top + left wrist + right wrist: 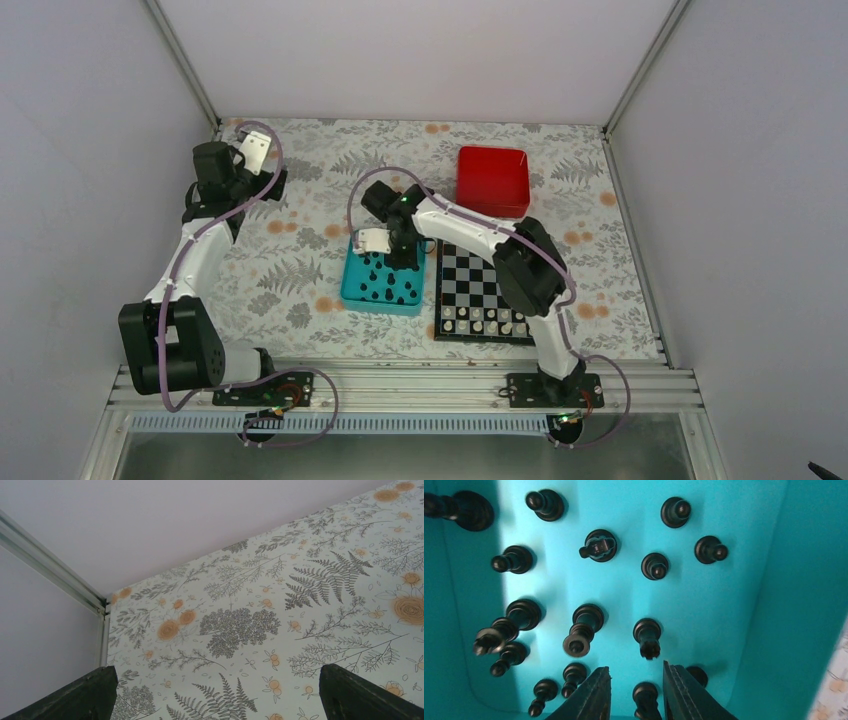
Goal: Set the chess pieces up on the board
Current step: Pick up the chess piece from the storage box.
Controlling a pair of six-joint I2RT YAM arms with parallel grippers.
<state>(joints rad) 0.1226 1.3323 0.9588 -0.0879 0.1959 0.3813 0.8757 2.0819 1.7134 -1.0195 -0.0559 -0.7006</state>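
Right gripper (636, 670) astride a chess piece (645, 697), seemingly untouched, wrist view only.

Chess pieces (586, 625): small, black, upright on the floor of the teal tray (764, 605), mostly spaced apart, a few crowded together at one side. Board (470, 275): black-and-grey checkered, dark border, lying flat just right of tray, pale pieces (485, 322) along near rows
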